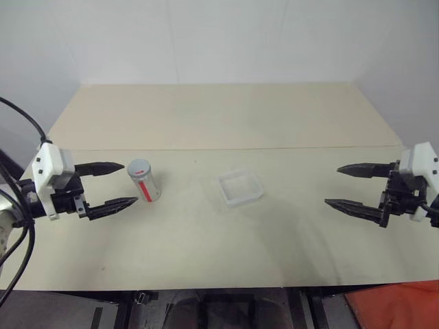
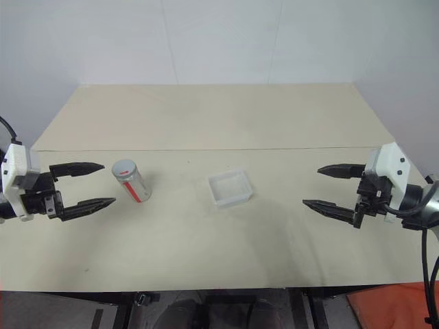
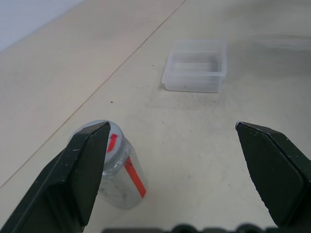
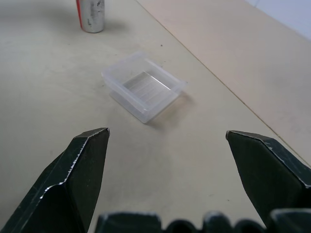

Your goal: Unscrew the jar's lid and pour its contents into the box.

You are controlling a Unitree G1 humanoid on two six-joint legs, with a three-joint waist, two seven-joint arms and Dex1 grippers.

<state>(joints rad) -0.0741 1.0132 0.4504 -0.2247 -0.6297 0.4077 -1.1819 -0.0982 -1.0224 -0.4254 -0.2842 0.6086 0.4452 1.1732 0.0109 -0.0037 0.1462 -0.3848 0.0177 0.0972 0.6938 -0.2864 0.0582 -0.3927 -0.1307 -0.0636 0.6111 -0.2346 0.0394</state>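
- The jar (image 1: 143, 180) stood upright (lid (image 1: 139, 167) on) just beside the left pincer (image 1: 125, 184), left of the box (image 1: 241, 188) at mid-desk (image 1: 206, 116).
- Both pincers gaped wide, empty; the right pincer (image 1: 335, 185) hung well apart near the desk's right edge.

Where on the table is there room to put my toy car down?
Lots: the far half of the beige table, and between the clear plastic square box and the open right gripper. It's crowded where the open left gripper nears the silvery red-striped jar.
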